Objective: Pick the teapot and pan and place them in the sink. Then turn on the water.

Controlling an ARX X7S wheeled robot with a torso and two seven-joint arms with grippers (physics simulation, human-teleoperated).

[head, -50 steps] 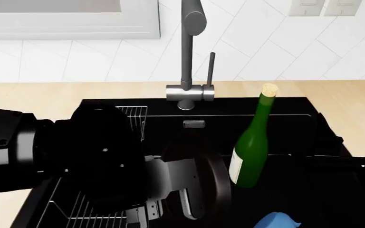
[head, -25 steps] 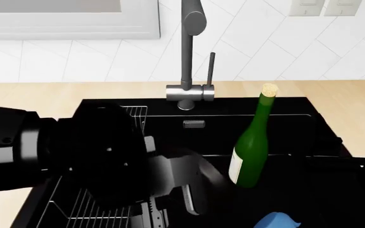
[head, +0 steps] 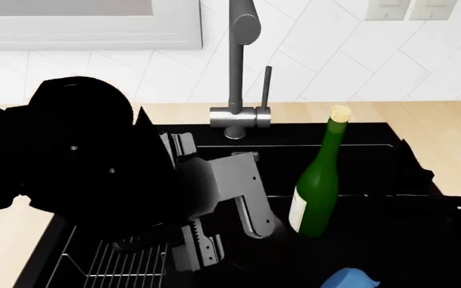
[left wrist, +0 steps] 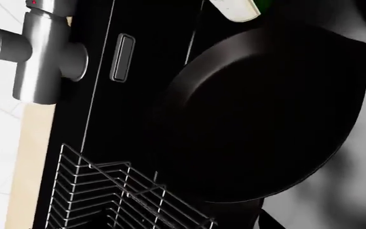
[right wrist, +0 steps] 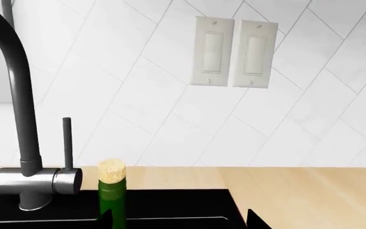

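My left pincer is hanging released over the sink; the pan is lying just beneath it.

Head looks down; wrists share faucet.

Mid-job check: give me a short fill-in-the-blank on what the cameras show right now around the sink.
1. The green bottle standing in the sink is stopped with a ____.
2. The pan in the left wrist view is coloured ____.
3. The left gripper has its jaws ____.
4. On the tiled wall, ____ light switches are mounted side by side.

Missing words: cork; black; open; two
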